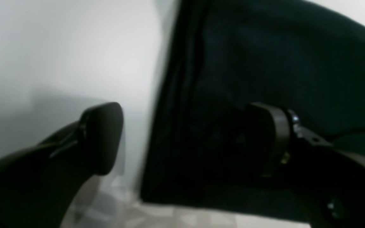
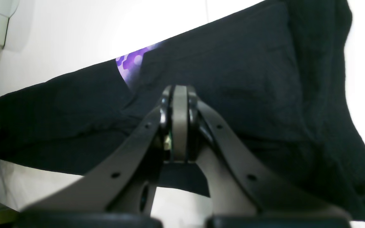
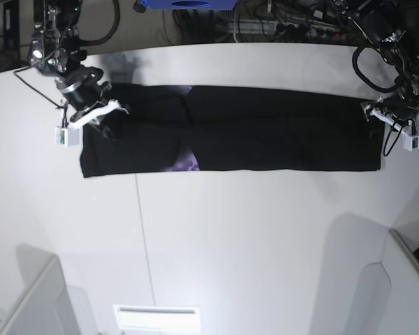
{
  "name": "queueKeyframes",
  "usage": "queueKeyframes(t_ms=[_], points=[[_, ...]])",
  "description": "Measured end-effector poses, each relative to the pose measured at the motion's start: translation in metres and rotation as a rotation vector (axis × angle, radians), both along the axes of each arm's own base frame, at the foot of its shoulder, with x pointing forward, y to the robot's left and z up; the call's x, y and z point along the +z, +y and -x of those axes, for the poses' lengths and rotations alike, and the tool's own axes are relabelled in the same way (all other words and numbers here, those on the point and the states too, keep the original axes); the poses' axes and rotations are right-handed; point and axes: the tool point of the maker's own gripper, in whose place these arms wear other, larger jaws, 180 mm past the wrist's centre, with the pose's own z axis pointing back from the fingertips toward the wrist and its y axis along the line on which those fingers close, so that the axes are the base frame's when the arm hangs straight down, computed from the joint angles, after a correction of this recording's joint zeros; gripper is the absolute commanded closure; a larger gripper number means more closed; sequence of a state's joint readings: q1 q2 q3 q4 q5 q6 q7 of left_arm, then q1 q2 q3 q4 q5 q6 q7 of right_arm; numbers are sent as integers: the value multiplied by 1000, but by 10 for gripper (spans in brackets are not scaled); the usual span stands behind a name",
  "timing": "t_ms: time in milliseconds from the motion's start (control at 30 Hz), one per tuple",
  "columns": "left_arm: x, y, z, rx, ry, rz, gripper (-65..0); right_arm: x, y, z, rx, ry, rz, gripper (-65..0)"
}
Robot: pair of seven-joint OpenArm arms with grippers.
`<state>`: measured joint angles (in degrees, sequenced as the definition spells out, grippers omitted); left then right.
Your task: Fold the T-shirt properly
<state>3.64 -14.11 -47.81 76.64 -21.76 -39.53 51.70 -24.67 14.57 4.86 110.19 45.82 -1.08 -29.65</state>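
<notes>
Now the T-shirt (image 3: 265, 129) lies as a long band along the far edge of the table (image 3: 230, 237), my left fingers (image 1: 106, 136) wide at one end, my right fingers (image 2: 180, 123) pressed together above its other end.

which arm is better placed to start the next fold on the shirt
Probably the left: its gripper stands open astride the T-shirt edge, ready to pinch. The right gripper is shut over the cloth.

White table (image 3: 230, 230), cable clutter (image 3: 265, 24) along its far edge
</notes>
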Motion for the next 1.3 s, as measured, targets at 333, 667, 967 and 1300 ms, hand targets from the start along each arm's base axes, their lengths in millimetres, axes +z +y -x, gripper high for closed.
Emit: queueKeyframes(t_ms=[333, 667, 967, 1300], points=[[-5, -1, 0, 22, -37, 26, 0, 0, 0, 0, -1, -1, -1, 0], [0, 22, 29, 86, -64, -22, 0, 0, 0, 0, 0, -2, -1, 0], [62, 25, 30, 4, -164, -223, 0, 0, 0, 0, -1, -1, -1, 0], [80, -56, 26, -184, -211, -240, 0, 1, 6, -1, -11, -4, -24, 0]])
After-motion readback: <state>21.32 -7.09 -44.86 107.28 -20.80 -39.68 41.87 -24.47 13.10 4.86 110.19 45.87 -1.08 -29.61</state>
